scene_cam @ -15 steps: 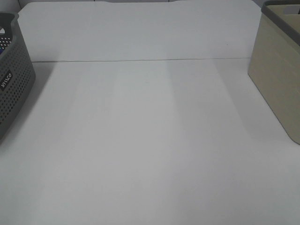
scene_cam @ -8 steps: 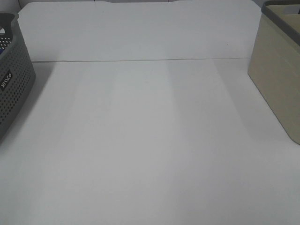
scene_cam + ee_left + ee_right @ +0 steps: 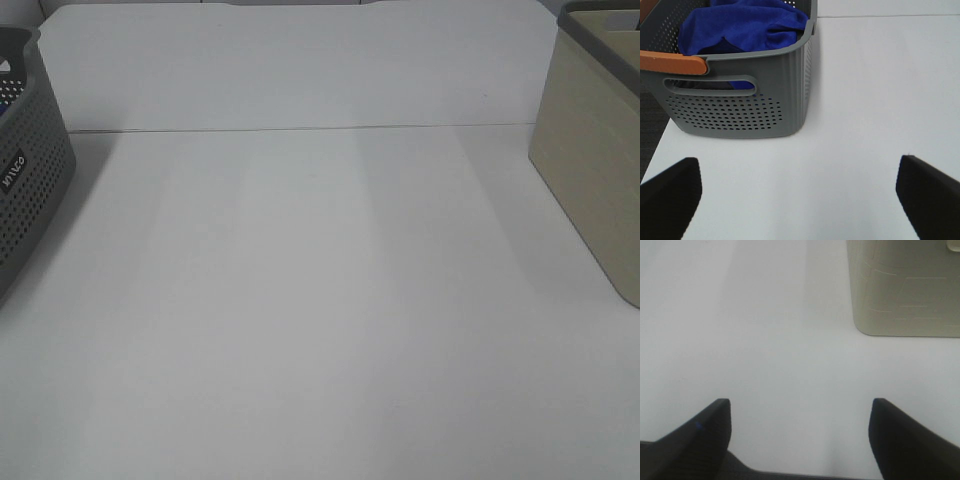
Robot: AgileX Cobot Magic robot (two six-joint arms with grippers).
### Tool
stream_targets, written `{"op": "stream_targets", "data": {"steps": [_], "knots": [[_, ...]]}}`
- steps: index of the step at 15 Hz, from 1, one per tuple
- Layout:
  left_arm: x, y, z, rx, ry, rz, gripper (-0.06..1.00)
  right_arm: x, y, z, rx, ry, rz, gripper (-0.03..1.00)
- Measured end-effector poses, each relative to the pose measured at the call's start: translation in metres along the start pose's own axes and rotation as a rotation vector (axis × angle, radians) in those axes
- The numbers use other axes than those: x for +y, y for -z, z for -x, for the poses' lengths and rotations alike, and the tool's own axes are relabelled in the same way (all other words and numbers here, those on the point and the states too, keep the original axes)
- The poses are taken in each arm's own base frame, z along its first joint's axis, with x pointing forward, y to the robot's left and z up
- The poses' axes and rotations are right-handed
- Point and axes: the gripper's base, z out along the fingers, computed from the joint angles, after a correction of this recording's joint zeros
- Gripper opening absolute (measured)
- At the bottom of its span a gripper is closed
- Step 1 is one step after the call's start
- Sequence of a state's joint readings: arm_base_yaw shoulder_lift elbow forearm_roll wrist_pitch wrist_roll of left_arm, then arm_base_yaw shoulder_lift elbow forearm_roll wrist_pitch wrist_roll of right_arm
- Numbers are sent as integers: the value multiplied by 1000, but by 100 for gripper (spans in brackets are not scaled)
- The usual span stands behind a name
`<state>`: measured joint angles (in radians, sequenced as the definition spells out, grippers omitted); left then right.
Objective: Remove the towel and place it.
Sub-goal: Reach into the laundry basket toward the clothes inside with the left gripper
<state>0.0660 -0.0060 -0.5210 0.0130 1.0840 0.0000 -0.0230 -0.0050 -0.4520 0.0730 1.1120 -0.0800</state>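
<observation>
Smooth matte white table. At its left edge, grey plastic basket: walls perforated with rows of small round holes, slot grip, orange handle at rim. At right edge, smooth beige bin with rounded corners. Royal-blue plush towel bunched in soft folds inside basket, up to rim. Left gripper spread wide over table near basket; holds nothing. Right gripper likewise wide, near bin, empty.

Nothing looks different from a moment ago in the high view: the white table, the grey basket at the left and the tan box at the right show no move at all.
</observation>
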Motion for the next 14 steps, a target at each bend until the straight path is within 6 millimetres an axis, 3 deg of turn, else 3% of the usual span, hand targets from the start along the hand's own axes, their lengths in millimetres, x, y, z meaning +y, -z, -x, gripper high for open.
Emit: {"op": "stream_targets", "data": {"steps": [4,6,8,10,13,14], "knots": [[0,0,0,0,0,0,99,0,0,0,0,0,0,75],[0,7,14,4,-52,0,99,0,0,0,0,0,0,75],[0,11,45,82,-123,-5,99,0,0,0,0,0,0,75],[1,2,84,194,-224,-22,99,0,0,0,0,0,0,75],[1,-29,157,266,-403,-55,99,0,0,0,0,0,0,75],[1,-39,167,283,-430,-63,99,0,0,0,0,0,0,75]]}}
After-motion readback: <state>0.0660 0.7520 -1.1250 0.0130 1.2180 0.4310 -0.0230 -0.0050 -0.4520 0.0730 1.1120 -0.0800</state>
